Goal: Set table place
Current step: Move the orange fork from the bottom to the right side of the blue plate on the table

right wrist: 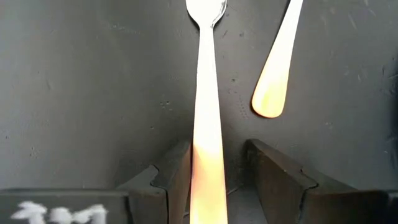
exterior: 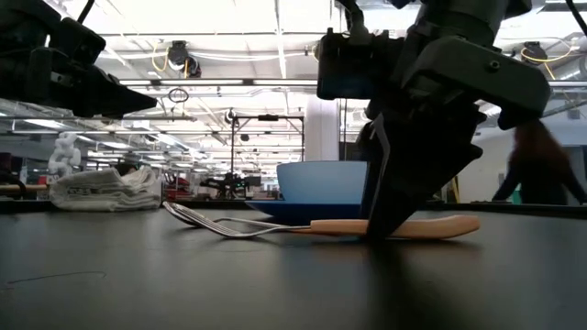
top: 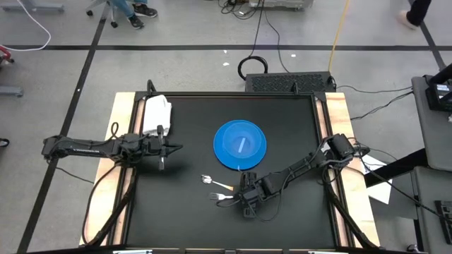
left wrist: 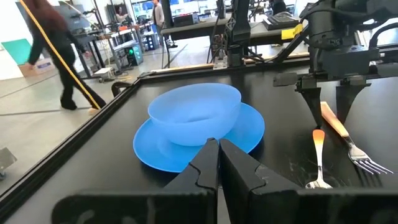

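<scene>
right tool (right wrist: 214, 177) down on desk (top: 183, 212), fingers apart astride fork handle (right wrist: 207, 124); spoon (right wrist: 278, 68) just beside, may get nudged. left tool (left wrist: 217, 163) clenched, idle.

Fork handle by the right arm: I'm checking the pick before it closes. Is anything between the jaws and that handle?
Nothing visible. The right gripper is down at the table with its open jaws on either side of the fork handle; the spoon handle lies just beside, outside the jaws.
</scene>
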Available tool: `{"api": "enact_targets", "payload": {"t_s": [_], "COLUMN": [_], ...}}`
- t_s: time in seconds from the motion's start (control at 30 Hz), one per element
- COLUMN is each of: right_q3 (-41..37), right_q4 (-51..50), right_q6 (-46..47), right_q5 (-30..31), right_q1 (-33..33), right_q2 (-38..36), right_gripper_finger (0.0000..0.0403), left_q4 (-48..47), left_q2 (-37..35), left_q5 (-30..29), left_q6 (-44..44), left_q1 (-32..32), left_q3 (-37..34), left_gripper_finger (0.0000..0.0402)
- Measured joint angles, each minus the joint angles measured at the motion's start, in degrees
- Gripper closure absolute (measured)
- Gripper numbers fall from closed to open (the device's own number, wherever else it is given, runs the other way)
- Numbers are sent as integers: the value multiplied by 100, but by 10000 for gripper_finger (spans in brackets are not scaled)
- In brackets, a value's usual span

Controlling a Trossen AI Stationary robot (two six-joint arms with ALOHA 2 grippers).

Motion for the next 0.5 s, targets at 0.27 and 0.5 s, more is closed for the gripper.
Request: {"api": "enact_targets", "payload": {"t_s": [0.27, 0.5], "right_q3": [-16, -18], "right_q4": [128, 222], "right_q6": [-177, -450], "right_q5": [-242, -538], "right_q1": [-7, -7], "right_q2": [0, -20], "right_gripper_finger": [279, 353], "left_q4": [2, 2], "left_q2": [-1, -2], "left_q5": [0, -1], "left_q6": [-7, 0], "left_q1": [0, 0], "left_q3": [0, 0], "left_gripper_finger": [382, 382]}}
